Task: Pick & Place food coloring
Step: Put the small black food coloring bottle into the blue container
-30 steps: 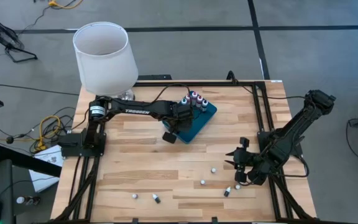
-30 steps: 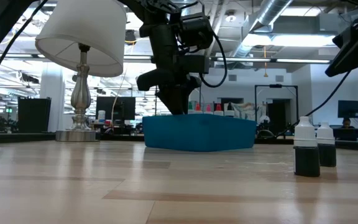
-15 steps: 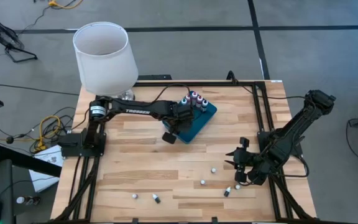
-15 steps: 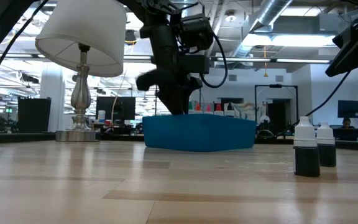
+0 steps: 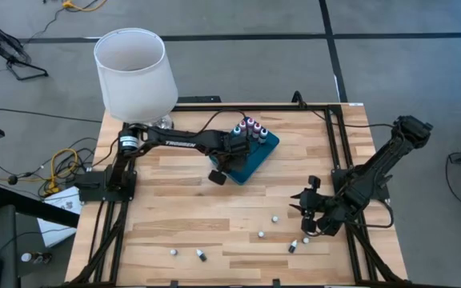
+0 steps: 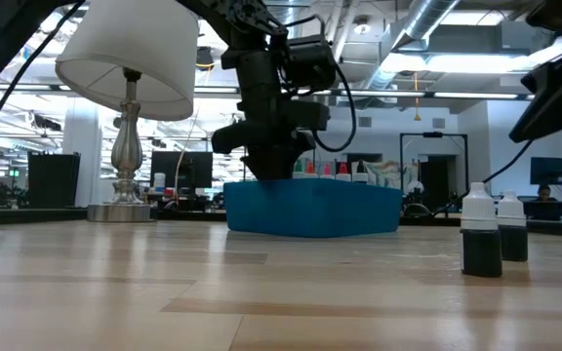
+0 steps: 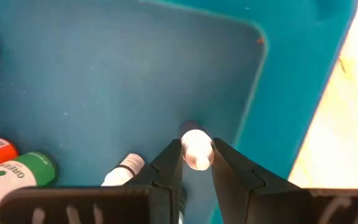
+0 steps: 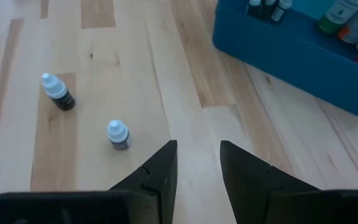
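Left gripper (image 7: 197, 163) is positioned over the teal tray (image 5: 264, 151), far centre of the table, fingers clamped on one small white-capped bottle (image 7: 196, 149), gripped just under its cap and hung over the tray floor close to the tray wall. A group of food coloring bottles (image 5: 250, 127) is already stood at the tray's far end; red and green tops are seen beside the held bottle in the left wrist view. More bottles are left loose on the wood near the right front: one (image 5: 274, 217) near the right gripper, others (image 5: 261, 235) nearer the front edge, and a dark pair (image 6: 482, 237) stood upright in the low view. Right gripper (image 8: 197, 163) is hovered low over bare wood at the right, fingers apart, nothing held. Risks as judged: if the held bottle is released while tilted or too high, it is likely to be tipped or rolled against the upright group. Placement so near the wall may leave it leaned on the rim. Withdrawal of the fingers could knock neighbouring bottles over. On the right, a descent off-centre would probably topple a bottle rather than seat it between the fingers.
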Robot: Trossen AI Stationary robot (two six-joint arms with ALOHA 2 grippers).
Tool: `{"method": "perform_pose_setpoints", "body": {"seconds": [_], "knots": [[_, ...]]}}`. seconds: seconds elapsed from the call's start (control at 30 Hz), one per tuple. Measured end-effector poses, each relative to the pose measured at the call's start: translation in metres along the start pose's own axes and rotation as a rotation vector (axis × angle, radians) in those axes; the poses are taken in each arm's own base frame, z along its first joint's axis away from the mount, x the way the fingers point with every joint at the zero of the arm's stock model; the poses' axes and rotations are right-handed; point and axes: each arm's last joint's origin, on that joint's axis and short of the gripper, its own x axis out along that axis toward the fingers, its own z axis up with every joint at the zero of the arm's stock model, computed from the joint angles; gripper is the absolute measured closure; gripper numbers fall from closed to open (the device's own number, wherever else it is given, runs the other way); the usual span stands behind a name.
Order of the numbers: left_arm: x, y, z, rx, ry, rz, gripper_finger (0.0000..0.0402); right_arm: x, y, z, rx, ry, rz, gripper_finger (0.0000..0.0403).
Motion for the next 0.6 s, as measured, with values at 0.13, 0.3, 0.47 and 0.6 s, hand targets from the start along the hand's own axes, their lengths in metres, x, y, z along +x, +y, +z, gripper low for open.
{"method": "perform_pose_setpoints", "body": {"seconds": [0.13, 0.3, 0.47, 0.6], "knots": [[0.0000, 0.0005, -0.0007, -0.008, 0.013, 0.012, 0.0339, 0.0009, -0.0009, 0.0008, 0.005, 0.001, -0.005, 0.0291], [0.0000, 0.0005, -0.0009, -0.010, 0.018, 0.017, 0.0329, 0.0009, -0.0009, 0.0008, 0.005, 0.001, -0.005, 0.0291], [0.0000, 0.0004, -0.0008, -0.010, 0.013, 0.011, 0.0308, 0.0009, -0.0007, 0.0010, 0.007, 0.000, -0.003, 0.0291], [0.0000, 0.0004, -0.0008, -0.010, 0.013, 0.011, 0.0305, 0.0009, -0.0007, 0.0010, 0.007, 0.000, -0.003, 0.0291]]}}
